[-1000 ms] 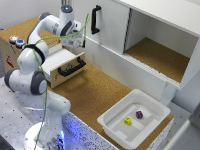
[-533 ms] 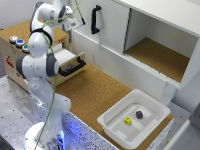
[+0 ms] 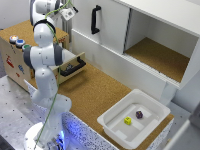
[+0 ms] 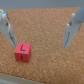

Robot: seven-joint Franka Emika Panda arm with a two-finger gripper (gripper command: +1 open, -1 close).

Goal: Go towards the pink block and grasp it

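The pink block [image 4: 22, 52] is a small cube with a dark mark on its top face, lying on the brown cork surface in the wrist view. My gripper [image 4: 38, 45] hangs above it, open, with its two fingers [image 4: 6, 29] spread wide. The block lies close to one finger, off the middle of the gap, and nothing is between the fingers. In the exterior view my gripper [image 3: 67, 12] is high at the back, toward that view's left, over the wooden top. The block does not show there.
A white tray [image 3: 116, 106] at the front right holds a yellow die [image 3: 128, 120] and a dark block [image 3: 139, 114]. An open drawer [image 3: 70, 67] juts out beside the arm. The white cabinet has a black door handle [image 3: 95, 20] and an open compartment [image 3: 155, 55].
The arm has swung back from above the drawer, and its gripper now sits near the top of the exterior view.
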